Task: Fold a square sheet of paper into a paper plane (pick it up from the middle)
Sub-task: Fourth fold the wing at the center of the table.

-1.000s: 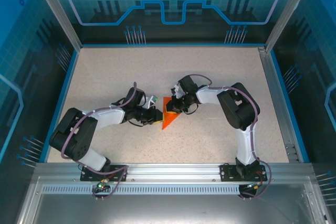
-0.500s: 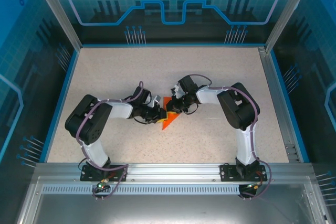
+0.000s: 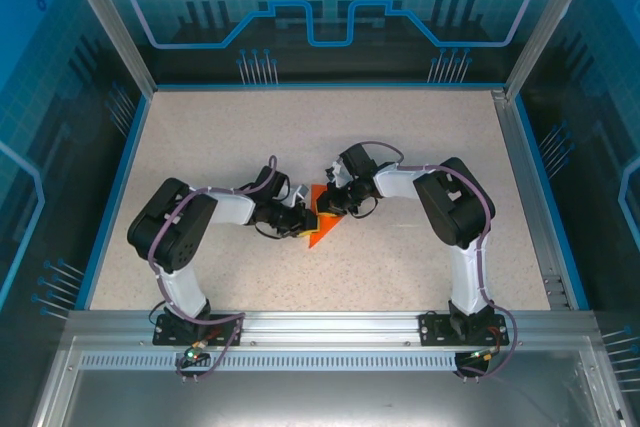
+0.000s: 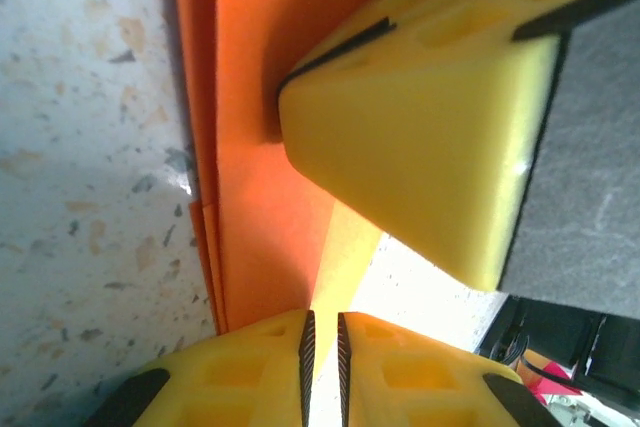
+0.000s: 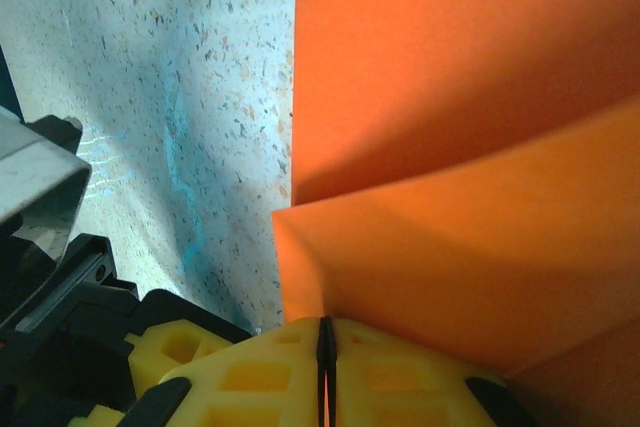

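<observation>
The square sheet of paper (image 3: 320, 231) lies in the middle of the table as a small bright orange creased wedge, with layered edges in the left wrist view (image 4: 270, 77). My left gripper (image 3: 306, 218) meets it from the left. Its jaws (image 4: 321, 347) stand nearly together with a thin raised flap running in between them. My right gripper (image 3: 329, 206) comes in from the upper right and is shut (image 5: 325, 347) on a raised orange fold (image 5: 450, 247). One right finger (image 4: 420, 117) presses down on the paper close to the left jaws.
The speckled tabletop (image 3: 420, 147) has free room on all sides of the paper. A blue rim (image 3: 128, 177) and clear walls enclose it. An aluminium rail (image 3: 330, 325) with both arm bases runs along the near edge.
The left arm has swung its elbow up and forward, and its gripper has slid slightly right, in against the paper. The right arm and the paper have stayed put.
</observation>
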